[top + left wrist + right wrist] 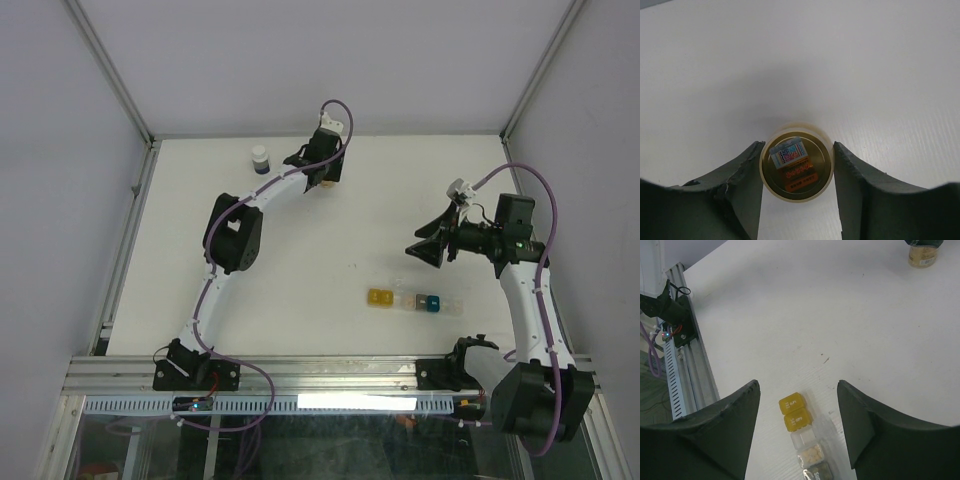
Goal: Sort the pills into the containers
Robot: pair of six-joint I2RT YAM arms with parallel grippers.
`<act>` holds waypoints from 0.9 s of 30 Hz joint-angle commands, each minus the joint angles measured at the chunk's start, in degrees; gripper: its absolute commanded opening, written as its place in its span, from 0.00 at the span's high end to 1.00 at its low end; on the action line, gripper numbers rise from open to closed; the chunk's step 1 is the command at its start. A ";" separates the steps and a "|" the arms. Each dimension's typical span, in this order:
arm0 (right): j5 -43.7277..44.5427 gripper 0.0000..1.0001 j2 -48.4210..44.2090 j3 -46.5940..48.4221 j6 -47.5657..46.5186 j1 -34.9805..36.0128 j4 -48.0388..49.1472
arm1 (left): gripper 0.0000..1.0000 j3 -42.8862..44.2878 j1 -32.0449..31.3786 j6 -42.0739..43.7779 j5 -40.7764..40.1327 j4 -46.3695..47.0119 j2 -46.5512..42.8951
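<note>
Table (840,60): white, matt, fine ribbing running one way, like corrugated plastic sheet.
Vial (796,162): clear amber-tinted plastic, glossy. It carries a printed label (790,152), paper by the look.
Left fingers (740,195): dark plastic, matt, one edge rough and chipped.
Containers (796,412): translucent plastic, smooth, slight sheen, raised lettering on the yellow lids.
Pills (811,455): pale tan, dull.
Rail (702,380): bare grey metal, brushed.

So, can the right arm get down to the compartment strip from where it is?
Probably yes: the right gripper hangs open above the strip, nothing between them, and the left gripper is far off around the vial.
</note>
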 commanded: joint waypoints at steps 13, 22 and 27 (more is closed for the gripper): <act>-3.22 0.33 -1.71 -0.39 0.40 -0.13 2.42 | 1.00 -21.61 -3.01 -3.65 7.58 4.32 -29.16; -11.00 0.33 -3.81 -0.73 -4.49 -0.09 0.59 | 1.00 -45.69 -7.18 -13.87 16.59 9.84 -52.59; -15.22 0.22 -4.25 -0.21 -14.55 0.90 -4.01 | 1.00 -59.98 -11.04 -22.22 23.25 17.51 -65.26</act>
